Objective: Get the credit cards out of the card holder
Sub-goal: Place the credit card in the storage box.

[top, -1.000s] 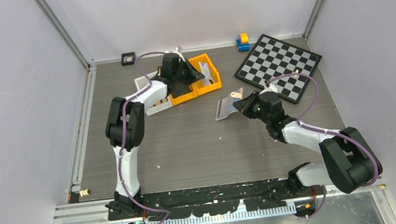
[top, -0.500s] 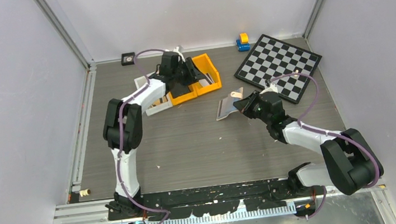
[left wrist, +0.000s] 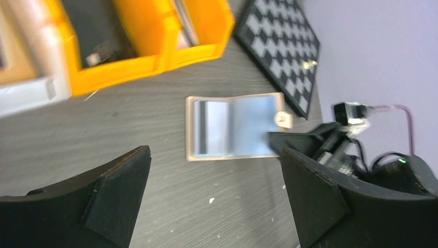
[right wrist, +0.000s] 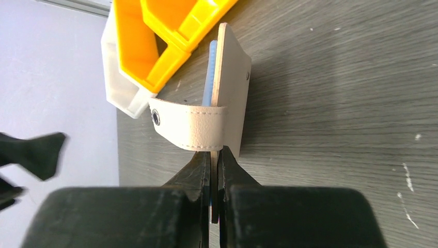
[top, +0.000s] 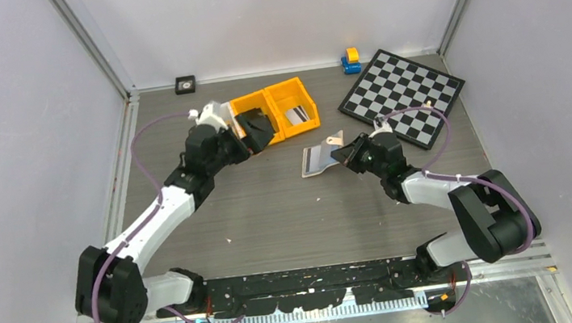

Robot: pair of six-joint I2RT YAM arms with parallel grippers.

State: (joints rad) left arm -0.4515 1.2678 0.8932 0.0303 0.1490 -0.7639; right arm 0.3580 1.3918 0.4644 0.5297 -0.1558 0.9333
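Observation:
The beige card holder [top: 318, 160] is held open above the table, its greyish pockets [left wrist: 235, 126] facing up. My right gripper [right wrist: 214, 155] is shut on its right edge, just below the snap strap [right wrist: 188, 124]. A light grey credit card [top: 298, 114] with a dark stripe lies in the right orange bin [top: 301, 95]. My left gripper [top: 256, 130] hangs open over the left orange bin [top: 243, 103], left of the holder, with nothing between its fingers. Whether cards sit in the pockets I cannot tell.
A chessboard [top: 401, 95] lies at the back right, with a blue and yellow toy [top: 350, 61] beside it. A small black square item [top: 185, 82] sits at the back wall. A white bin [right wrist: 116, 88] adjoins the orange bins.
My left gripper has opened and drawn back from the orange bins toward the left; the striped card now shows in the right bin. The right gripper has shifted the holder slightly left.

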